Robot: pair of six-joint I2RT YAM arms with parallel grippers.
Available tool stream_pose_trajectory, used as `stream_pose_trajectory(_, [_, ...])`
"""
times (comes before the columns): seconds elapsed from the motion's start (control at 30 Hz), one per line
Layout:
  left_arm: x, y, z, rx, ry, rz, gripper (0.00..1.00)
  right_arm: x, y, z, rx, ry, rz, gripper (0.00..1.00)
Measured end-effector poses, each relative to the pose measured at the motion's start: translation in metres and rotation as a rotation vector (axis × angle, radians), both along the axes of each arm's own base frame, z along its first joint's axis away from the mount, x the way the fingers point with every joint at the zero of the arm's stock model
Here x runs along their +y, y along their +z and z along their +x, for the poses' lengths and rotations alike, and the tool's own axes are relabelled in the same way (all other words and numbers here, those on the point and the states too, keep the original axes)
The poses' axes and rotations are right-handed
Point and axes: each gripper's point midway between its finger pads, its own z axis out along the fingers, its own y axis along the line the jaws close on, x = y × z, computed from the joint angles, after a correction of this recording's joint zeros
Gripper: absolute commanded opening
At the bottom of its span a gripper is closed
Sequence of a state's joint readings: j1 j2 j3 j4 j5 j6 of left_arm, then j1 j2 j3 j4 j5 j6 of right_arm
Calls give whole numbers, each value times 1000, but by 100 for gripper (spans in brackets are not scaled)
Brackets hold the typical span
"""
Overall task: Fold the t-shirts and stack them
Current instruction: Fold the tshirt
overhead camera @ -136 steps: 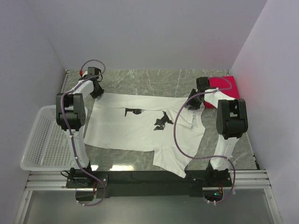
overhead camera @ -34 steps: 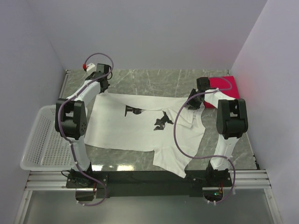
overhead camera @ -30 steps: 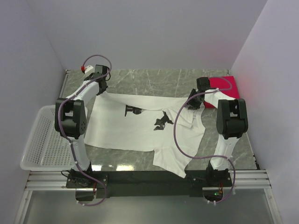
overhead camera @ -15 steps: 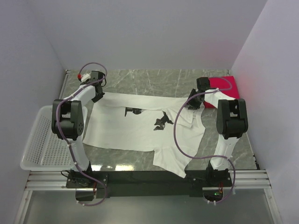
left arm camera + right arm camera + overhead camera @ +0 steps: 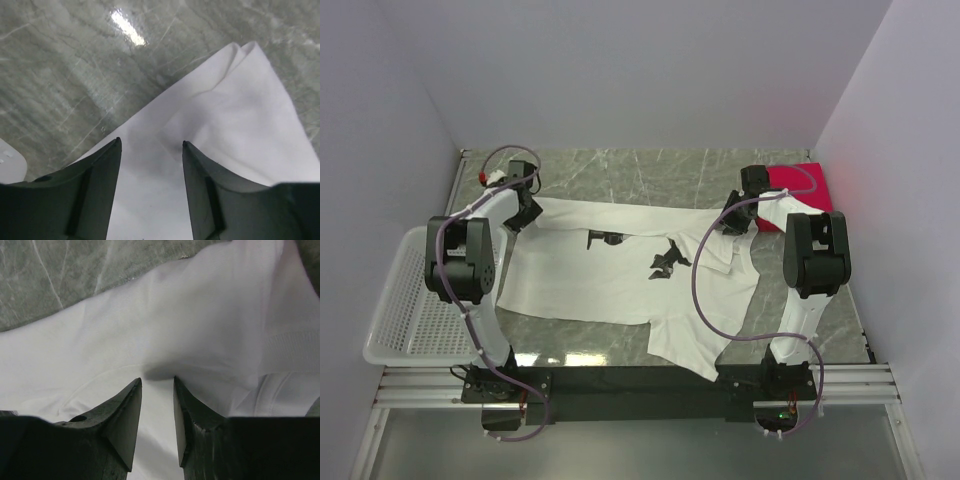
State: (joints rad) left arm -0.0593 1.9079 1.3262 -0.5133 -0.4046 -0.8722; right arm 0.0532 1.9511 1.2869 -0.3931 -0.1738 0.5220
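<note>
The white t-shirt (image 5: 600, 280) lies spread on the marble table, its black print facing up. The red t-shirt (image 5: 802, 180) lies folded at the far right corner. My left gripper (image 5: 523, 213) is over the white shirt's far left corner. In the left wrist view it (image 5: 151, 141) is open, with white cloth (image 5: 240, 110) lying under the jaws. My right gripper (image 5: 732, 222) is at the shirt's far right part. In the right wrist view it (image 5: 157, 379) is nearly closed, with a bulge of white cloth (image 5: 150, 315) between the tips.
A white plastic mesh basket (image 5: 405, 300) stands on the table's left side. Bare marble (image 5: 650, 170) runs along the back, beyond the shirt. Walls close in on the left, back and right. The shirt's near hem hangs toward the front rail (image 5: 620, 380).
My left arm swung to the back with the shirt corner, then came forward and left again to that corner. My right arm and the red shirt have not moved.
</note>
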Motion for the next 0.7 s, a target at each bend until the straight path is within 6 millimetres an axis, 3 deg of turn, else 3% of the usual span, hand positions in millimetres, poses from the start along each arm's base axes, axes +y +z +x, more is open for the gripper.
stream_pose_trajectory(0.1, [5,9,9,-27,-9,-20,53,0,0,0,0,0,1,39])
stream_pose_trajectory(0.27, [6,47,53,-138,-56,-38,44,0,0,0,0,-1,3,39])
stream_pose_trajectory(0.37, [1,60,76,-188,-95,-47,45,0,1,0,-1,-1,4,39])
stream_pose_trajectory(0.47, [-2,53,78,-179,-113,-60,46,0,1,0,0,-1,4,39])
stream_pose_trajectory(0.7, [-5,21,75,-106,-139,-71,35,-2,1,1,0,-6,4,39])
